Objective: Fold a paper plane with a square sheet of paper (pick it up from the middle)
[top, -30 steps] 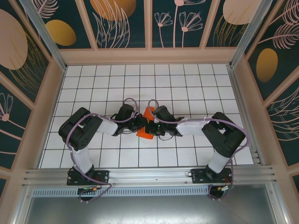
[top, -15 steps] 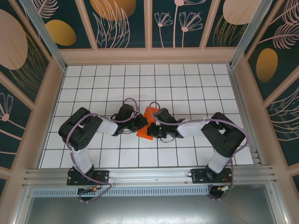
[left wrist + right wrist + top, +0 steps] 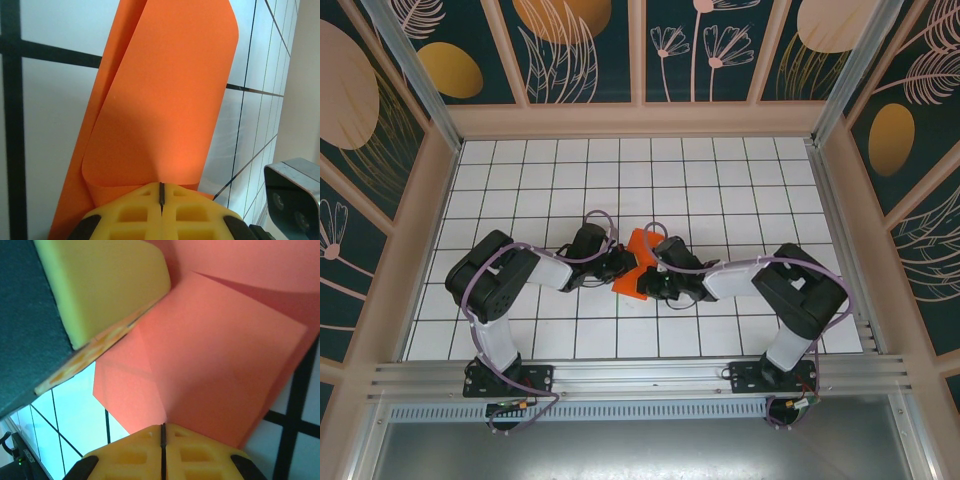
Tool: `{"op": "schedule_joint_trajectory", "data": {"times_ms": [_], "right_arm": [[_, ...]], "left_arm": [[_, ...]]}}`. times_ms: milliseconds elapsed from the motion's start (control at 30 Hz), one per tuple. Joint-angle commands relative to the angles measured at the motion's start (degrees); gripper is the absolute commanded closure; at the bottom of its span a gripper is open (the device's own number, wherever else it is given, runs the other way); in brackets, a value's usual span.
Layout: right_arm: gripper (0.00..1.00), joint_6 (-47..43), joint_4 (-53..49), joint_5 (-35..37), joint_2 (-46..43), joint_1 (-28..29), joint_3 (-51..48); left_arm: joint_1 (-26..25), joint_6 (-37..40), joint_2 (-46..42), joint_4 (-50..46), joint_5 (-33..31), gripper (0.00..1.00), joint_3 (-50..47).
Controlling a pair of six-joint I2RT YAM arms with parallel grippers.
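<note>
The orange sheet of paper lies folded between the two arms at the middle of the tiled floor. In the left wrist view the paper curls over in a rounded flap, and my left gripper is shut on its near edge. In the right wrist view the paper shows creases and a lifted layer, and my right gripper is slightly open at its edge. The left gripper's yellow finger shows at the upper left of that view. From above, the left gripper and right gripper meet at the paper.
White tiled floor with black grid lines runs all round, walled by patterned panels. An aluminium rail crosses the near edge by the arm bases. The right arm's camera housing shows at the left wrist view's lower right.
The right gripper has shifted slightly toward the near side with the paper's edge, and the orange sheet has changed shape a little. The left arm has barely moved.
</note>
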Motion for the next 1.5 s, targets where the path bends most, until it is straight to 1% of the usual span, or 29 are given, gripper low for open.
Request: {"op": "schedule_joint_trajectory", "data": {"times_ms": [0,333,533,667,900,1067,1133,1300,1467], "right_arm": [[0.89,1.4,-4.1,-1.2,-1.4,0.8,-3.0],[0.89,2.3,-4.6,-1.1,-3.5,1.4,-6.4],[0.89,1.4,-10.3,1.1,-4.2,2.2,-6.3],[0.89,1.2,-10.1,0.5,-5.4,2.2,-7.1],[0.88,0.7,-12.5,1.3,-10.6,2.2,-4.4],[0.87,1.2,-8.9,2.6,-15.2,2.2,-2.7],[0.87,1.1,-7.4,3.0,-14.7,2.1,-2.0],[0.88,2.3,-5.1,1.8,-9.1,1.9,1.7],[0.89,2.4,-6.1,2.4,-4.7,1.9,6.7]], "left_arm": [[-0.1,0.1,2.5,-4.4,-2.9,1.00,-2.1],[-0.1,-0.2,2.7,-3.7,-2.9,1.00,-2.5],[0.0,-0.2,2.5,-3.6,-3.1,1.00,-2.6],[-0.1,0.0,2.5,-3.7,-3.1,1.00,-2.3],[0.0,0.8,1.9,-4.6,-3.3,1.00,-2.0],[0.0,0.8,1.8,-4.4,-3.3,1.00,-2.0],[-0.1,0.7,1.9,-4.1,-3.3,1.00,-2.2],[0.0,0.7,1.8,-4.0,-3.1,1.00,-2.6],[-0.1,0.7,1.9,-4.1,-3.1,1.00,-2.4]]}}
